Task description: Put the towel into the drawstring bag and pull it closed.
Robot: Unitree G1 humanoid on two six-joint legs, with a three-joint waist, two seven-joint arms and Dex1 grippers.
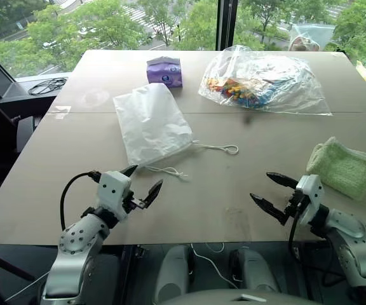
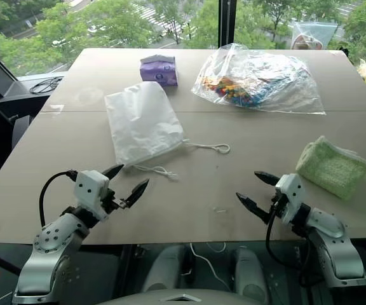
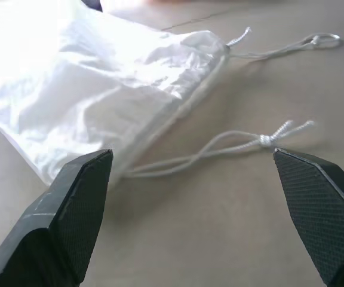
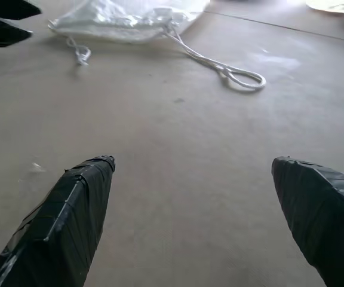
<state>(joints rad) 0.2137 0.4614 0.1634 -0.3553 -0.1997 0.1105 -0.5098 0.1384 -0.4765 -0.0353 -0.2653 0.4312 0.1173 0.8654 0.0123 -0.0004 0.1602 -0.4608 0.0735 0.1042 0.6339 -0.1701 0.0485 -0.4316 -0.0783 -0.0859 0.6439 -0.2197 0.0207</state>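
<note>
Both hands w/ fingers apart, holding nothing: left hand [image 1: 142,178] hovering near drawstring bag [image 1: 151,124] mouth, right hand [image 1: 273,189] near towel [image 1: 343,166] lying on bench's right side. Best: right grabbing towel mid-fold while left pinching bag's top layer open.

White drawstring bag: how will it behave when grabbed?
The drawstring bag lies flat, thin and creased, so it is probably limp and light. It may slide on the smooth table when nudged. Its loose cords would likely trail.
</note>
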